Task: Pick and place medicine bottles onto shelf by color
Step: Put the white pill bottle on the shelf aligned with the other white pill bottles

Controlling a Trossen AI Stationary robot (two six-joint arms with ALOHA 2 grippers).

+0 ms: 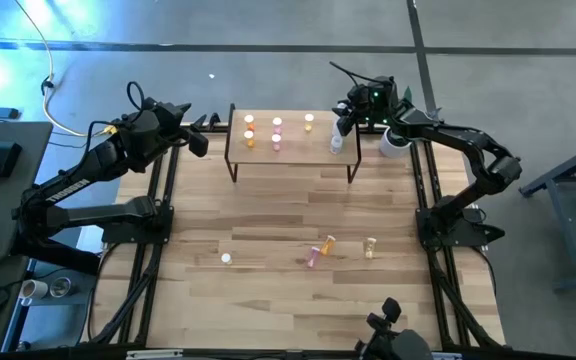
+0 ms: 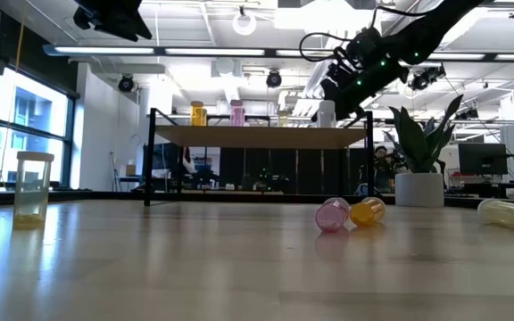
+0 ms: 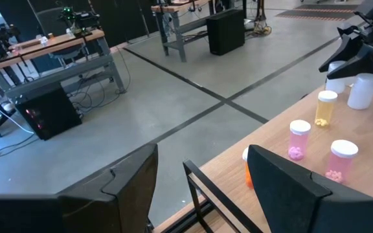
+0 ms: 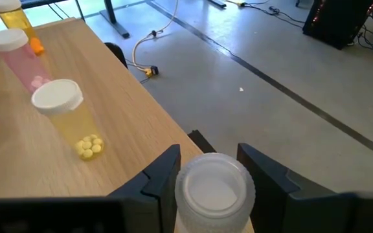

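The shelf (image 1: pixel 290 152) stands at the table's far edge. Orange (image 1: pixel 249 131), pink (image 1: pixel 276 131) and yellow (image 1: pixel 309 122) medicine bottles stand on it. My right gripper (image 4: pixel 214 169) is at the shelf's right end, shut on a clear bottle with a white cap (image 4: pixel 215 188). On the table near the front, a pink bottle (image 2: pixel 332 215), an orange one (image 2: pixel 367 210) and a pale yellow one (image 2: pixel 509 214) lie on their sides. A clear one (image 2: pixel 32 187) stands upright. My left gripper (image 3: pixel 203 194) hangs open off the shelf's left end, touching nothing. My right gripper has the clear bottle between its two fingers (image 4: pixel 164 175), which stand on either side of it just below the white cap (image 4: pixel 215 169). The fingers slant down from the table's right. The bottle is upright, its base (image 2: pixel 326 124) on the shelf's right end.
A white plant pot (image 1: pixel 393 141) stands just right of the shelf, under my right arm. A black device (image 1: pixel 393 338) sits at the table's near edge. Bare tabletop lies between the shelf and the loose bottles.
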